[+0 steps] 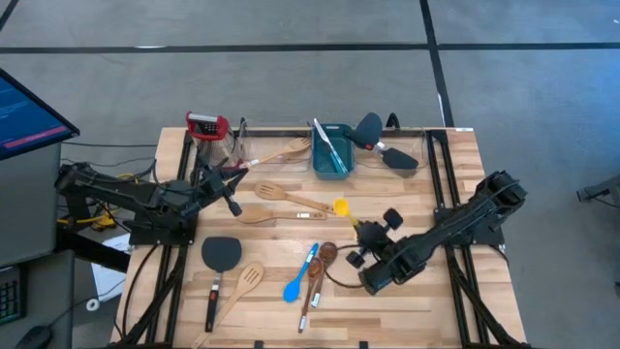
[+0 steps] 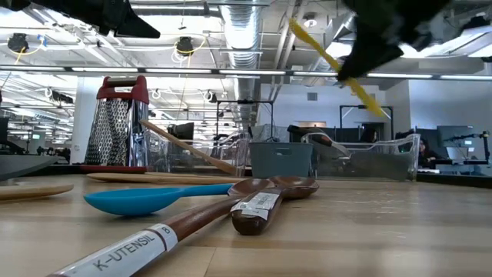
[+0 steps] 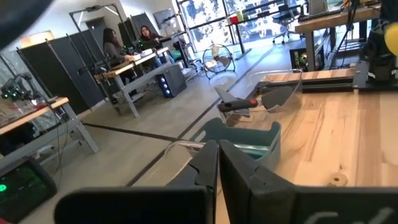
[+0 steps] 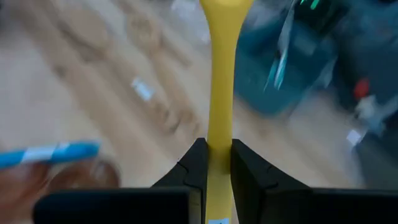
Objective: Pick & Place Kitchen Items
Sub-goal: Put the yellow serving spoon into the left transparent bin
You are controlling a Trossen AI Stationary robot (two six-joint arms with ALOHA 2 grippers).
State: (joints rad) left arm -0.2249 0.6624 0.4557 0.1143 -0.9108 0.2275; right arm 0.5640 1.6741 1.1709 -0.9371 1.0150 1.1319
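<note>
My right gripper (image 1: pixel 360 230) hangs over the table's middle right, shut on a yellow spoon (image 1: pixel 340 206), which also shows high up in the low view (image 2: pixel 327 54). On the table below lie a blue spoon (image 1: pixel 296 279), a dark-brown wooden spoon (image 1: pixel 318 274), a black spatula (image 1: pixel 221 254), a pale slotted spatula (image 1: pixel 244 283) and pale wooden spoons (image 1: pixel 286 197). My left gripper (image 1: pixel 232 202) hovers shut and empty at the left, above the table. My right gripper pinches the yellow spoon's handle (image 4: pixel 219 142) between its two fingers. The handle runs along the fingers, and the bowl end (image 1: pixel 340 206) sticks out ahead of them toward the table's far left. The spoon is lifted clear of the table and slants.
A teal tub (image 1: pixel 331 153) with a blue-and-white utensil in it stands at the far middle, between clear bins (image 1: pixel 254 143). A red-topped grater (image 1: pixel 206 126) stands at the far left. Dark utensils (image 1: pixel 392 153) lie at the far right. Bare wood shows at the near right.
</note>
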